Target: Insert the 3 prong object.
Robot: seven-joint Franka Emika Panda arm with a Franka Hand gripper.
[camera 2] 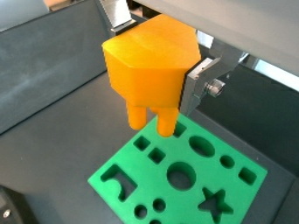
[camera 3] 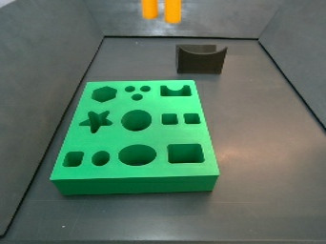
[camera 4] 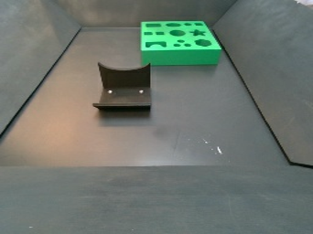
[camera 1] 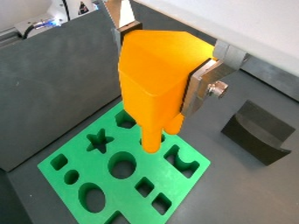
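My gripper [camera 1: 162, 66] is shut on the 3 prong object [camera 1: 152, 79], a bright orange piece with a blocky body and narrow prongs pointing down. The silver fingers [camera 1: 201, 86] clamp its sides in both wrist views. It hangs above the green block [camera 1: 93, 166], a flat slab with several shaped holes, and is not touching it. The other wrist view shows the gripper [camera 2: 158, 57], the orange piece [camera 2: 146, 66] and the block [camera 2: 146, 175] under the prongs. In a side view only the prong tips [camera 3: 159, 10] show, high beyond the block's [camera 3: 114, 138] far edge. The block also shows in the other side view [camera 4: 180, 57].
A dark grey curved block [camera 3: 201, 59] stands on the dark floor beyond the green block; it also shows in a side view [camera 4: 123, 87] and a wrist view [camera 1: 260, 129]. Sloping dark walls [camera 3: 51, 67] enclose the floor on all sides.
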